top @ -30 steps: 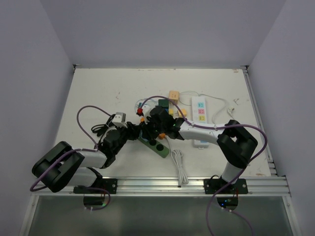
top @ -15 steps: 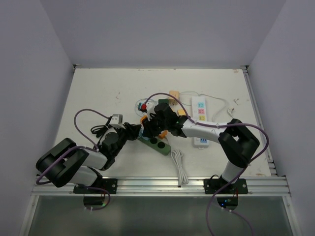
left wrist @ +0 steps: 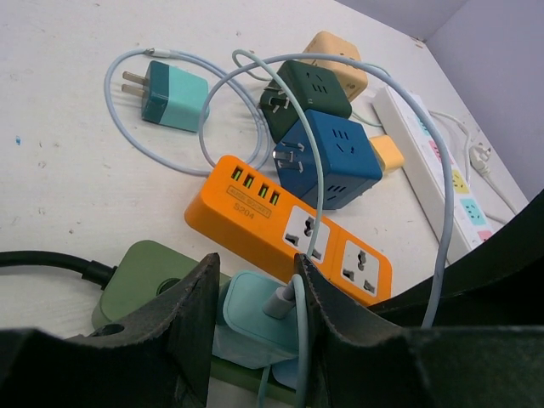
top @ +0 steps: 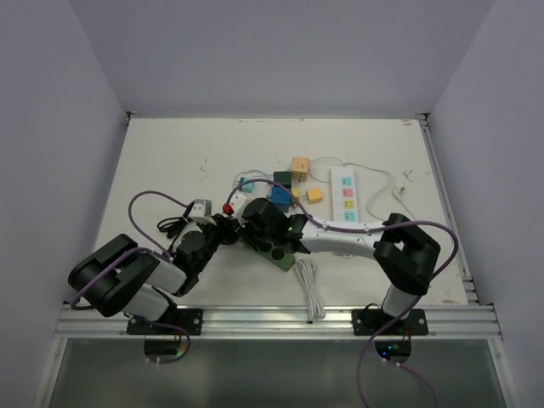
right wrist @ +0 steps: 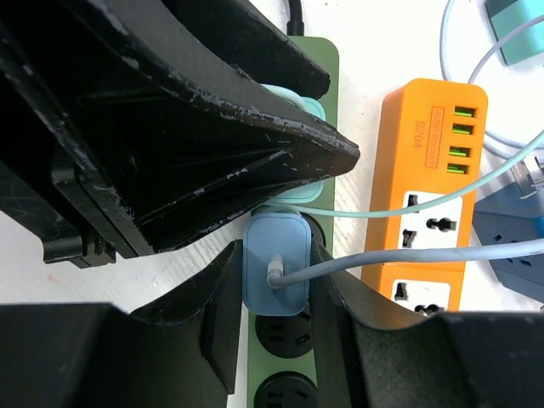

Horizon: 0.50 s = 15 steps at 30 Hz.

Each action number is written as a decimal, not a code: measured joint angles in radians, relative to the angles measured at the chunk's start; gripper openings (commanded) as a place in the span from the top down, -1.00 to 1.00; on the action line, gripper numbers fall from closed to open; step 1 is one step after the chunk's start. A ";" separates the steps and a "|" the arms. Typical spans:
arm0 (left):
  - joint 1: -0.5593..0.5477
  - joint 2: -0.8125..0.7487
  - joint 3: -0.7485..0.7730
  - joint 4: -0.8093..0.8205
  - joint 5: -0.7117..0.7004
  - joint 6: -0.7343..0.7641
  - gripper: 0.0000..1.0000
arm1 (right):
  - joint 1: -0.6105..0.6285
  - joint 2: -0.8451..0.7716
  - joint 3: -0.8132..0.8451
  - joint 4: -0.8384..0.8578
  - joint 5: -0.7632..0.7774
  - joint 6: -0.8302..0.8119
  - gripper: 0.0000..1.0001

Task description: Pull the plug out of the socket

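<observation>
A green power strip (top: 280,257) lies near the table's front, with a teal plug (left wrist: 255,319) and a light blue plug (right wrist: 276,263) pushed into neighbouring sockets. Both grippers meet over it. My left gripper (left wrist: 255,272) straddles the teal plug, its fingers against the plug's sides and cable. My right gripper (right wrist: 276,251) is shut on the light blue plug, one finger pressing each side. In the top view the left gripper (top: 231,228) and the right gripper (top: 259,231) hide both plugs. The green strip also shows in the left wrist view (left wrist: 144,272) and in the right wrist view (right wrist: 327,64).
An orange power strip (left wrist: 289,225) lies right beside the green one, with pale cables draped over it. Behind stand a blue cube adapter (top: 280,194), a dark green cube (top: 282,178), a yellow cube (top: 299,164) and a white strip (top: 344,189). A coiled white cable (top: 308,280) lies in front.
My right gripper has barely moved, still around the blue plug. My left gripper has barely shifted.
</observation>
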<state>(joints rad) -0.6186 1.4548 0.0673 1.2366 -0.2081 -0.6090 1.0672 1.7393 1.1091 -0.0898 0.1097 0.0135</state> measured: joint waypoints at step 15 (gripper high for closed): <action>-0.002 0.026 0.017 0.029 -0.020 -0.029 0.57 | -0.167 -0.013 -0.027 0.052 -0.294 0.127 1.00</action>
<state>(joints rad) -0.6201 1.4811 0.0841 1.2659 -0.2279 -0.6376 0.8997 1.7267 1.0821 -0.0380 -0.1841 0.1410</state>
